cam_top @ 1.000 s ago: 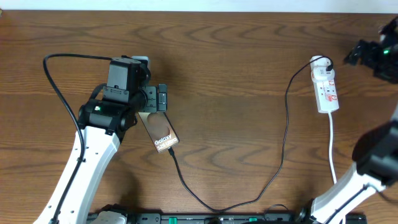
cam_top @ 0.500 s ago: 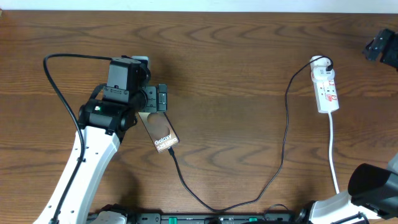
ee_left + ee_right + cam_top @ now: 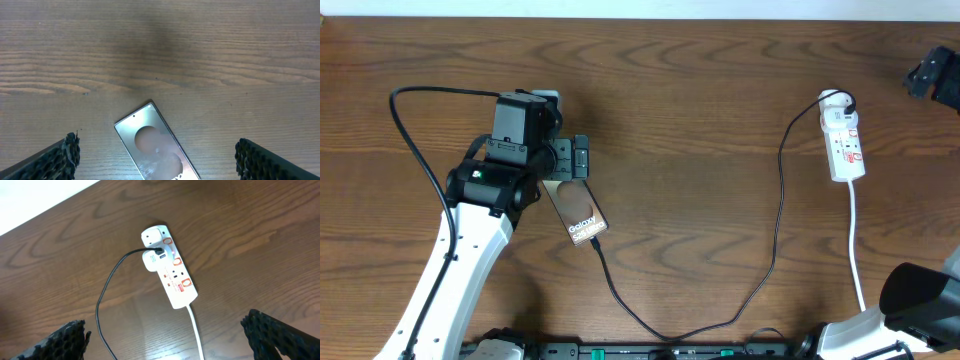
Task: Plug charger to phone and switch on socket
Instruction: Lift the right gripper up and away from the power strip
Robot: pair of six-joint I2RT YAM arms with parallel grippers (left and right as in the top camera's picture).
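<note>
The phone (image 3: 582, 216) lies tilted on the wooden table, and its top end shows in the left wrist view (image 3: 154, 145). The thin black charger (image 3: 778, 215) runs from the phone's lower end in a loop to the white socket (image 3: 845, 140). My left gripper (image 3: 565, 160) hangs open over the phone's upper end, with a finger on each side and not touching it (image 3: 157, 160). My right gripper (image 3: 932, 78) is at the far right edge, open and empty (image 3: 167, 337), above and apart from the socket (image 3: 170, 275). A black-corded plug sits in the socket's far end.
The socket's white cord (image 3: 855, 240) runs toward the front edge and also shows in the right wrist view (image 3: 196, 330). The left arm's own black cable (image 3: 415, 140) arcs at the left. The table's pale back edge (image 3: 30, 205) lies behind the socket.
Over the last second my right arm swung out to the right and higher, away from the socket. Nothing has moved in the last half second. The left arm, phone and cable are still.
</note>
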